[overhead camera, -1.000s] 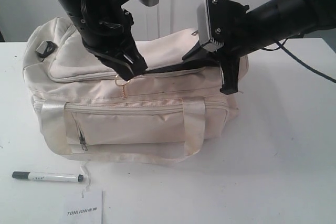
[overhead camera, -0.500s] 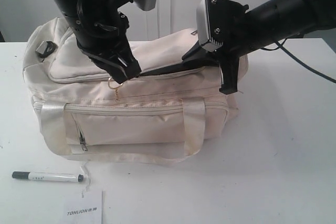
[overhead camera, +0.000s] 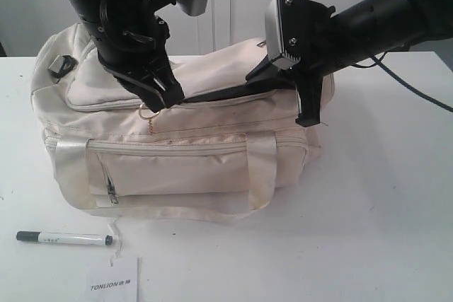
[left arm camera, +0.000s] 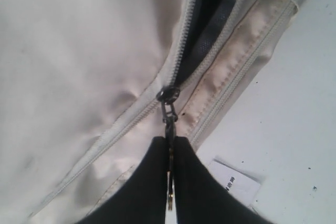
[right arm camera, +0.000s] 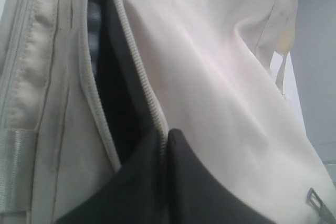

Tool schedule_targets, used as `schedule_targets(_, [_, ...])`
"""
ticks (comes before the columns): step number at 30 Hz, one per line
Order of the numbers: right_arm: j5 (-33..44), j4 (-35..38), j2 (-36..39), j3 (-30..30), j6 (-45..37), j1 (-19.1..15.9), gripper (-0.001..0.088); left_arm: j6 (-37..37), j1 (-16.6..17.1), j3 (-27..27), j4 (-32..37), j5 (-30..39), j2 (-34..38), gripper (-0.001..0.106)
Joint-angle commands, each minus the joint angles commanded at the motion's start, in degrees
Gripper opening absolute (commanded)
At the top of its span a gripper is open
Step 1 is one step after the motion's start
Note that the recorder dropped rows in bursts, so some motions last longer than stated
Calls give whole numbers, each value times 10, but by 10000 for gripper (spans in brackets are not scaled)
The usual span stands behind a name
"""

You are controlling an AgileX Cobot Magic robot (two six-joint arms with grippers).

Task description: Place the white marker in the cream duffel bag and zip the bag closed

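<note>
The cream duffel bag (overhead camera: 184, 164) lies on the white table, its top zipper partly undone and showing dark lining (left arm camera: 210, 19). My left gripper (overhead camera: 164, 98) (left arm camera: 171, 142) is over the bag's top, shut on the metal zipper pull (left arm camera: 169, 113), just behind the slider (left arm camera: 169, 95). My right gripper (overhead camera: 258, 76) (right arm camera: 167, 134) is shut on the zipper edge of the top flap (right arm camera: 210, 56), holding it up beside the opening (right arm camera: 113, 93). The white marker (overhead camera: 64, 238), dark cap to the left, lies on the table in front of the bag, away from both grippers.
A white "TONLION" card (overhead camera: 113, 284) (left arm camera: 233, 182) lies on the table near the front edge, right of the marker. The bag's front pocket and webbing handles (overhead camera: 262, 175) face the front. A black end ring (overhead camera: 60, 66) sits at the bag's left end.
My left gripper has slid left along the top zipper with the pull in it, and the opening has grown longer. The right gripper, marker and card have not moved.
</note>
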Motion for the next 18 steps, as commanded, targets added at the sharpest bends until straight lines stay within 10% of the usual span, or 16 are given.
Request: schedule_targets(18, [0, 0, 0, 0, 0, 0, 0, 0, 0, 0, 36, 18, 0, 0])
